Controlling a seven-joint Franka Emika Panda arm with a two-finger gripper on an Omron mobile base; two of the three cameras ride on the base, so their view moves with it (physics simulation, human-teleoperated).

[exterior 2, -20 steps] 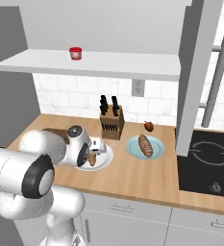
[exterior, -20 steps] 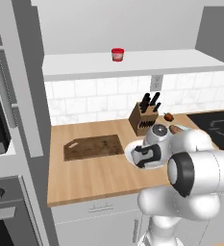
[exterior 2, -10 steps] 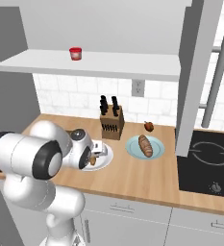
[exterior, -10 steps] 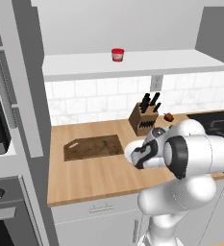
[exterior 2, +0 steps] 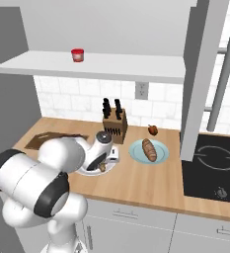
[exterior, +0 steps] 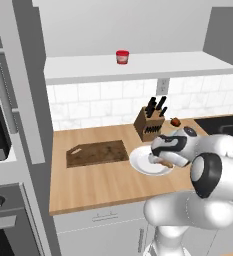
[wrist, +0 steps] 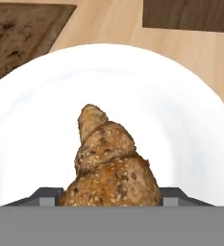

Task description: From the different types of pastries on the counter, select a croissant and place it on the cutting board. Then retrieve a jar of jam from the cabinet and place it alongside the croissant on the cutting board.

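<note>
1. Since a second ago the arm has folded lower and forward over the white plate point(exterior: 143, 165), and the tool point(wrist: 111, 199) has come down around the croissant point(wrist: 111, 168).
2. In the hand view the croissant lies at the bottom centre, on the plate, with a dark finger tip point(wrist: 46, 196) just beside it on either side; I cannot tell whether the tips already touch it, so the tool may be gripping it or only partly closed around it.
3. The cutting board point(exterior: 97, 152) lies left of the plate in the left base view, near it and bare.
4. The knife block point(exterior: 149, 125) stands just behind the plate.
5. In the right base view, a blue plate point(exterior 2: 161, 153) with the oblong pastry point(exterior 2: 149, 149) sits right of the tool; the red-topped pastry point(exterior 2: 153, 130) is behind it.
6. The jar of jam point(exterior: 122, 56) stands on the shelf point(exterior: 188, 62), upper centre.
7. All of this but the jar rests on the countertop point(exterior: 98, 182).
</note>
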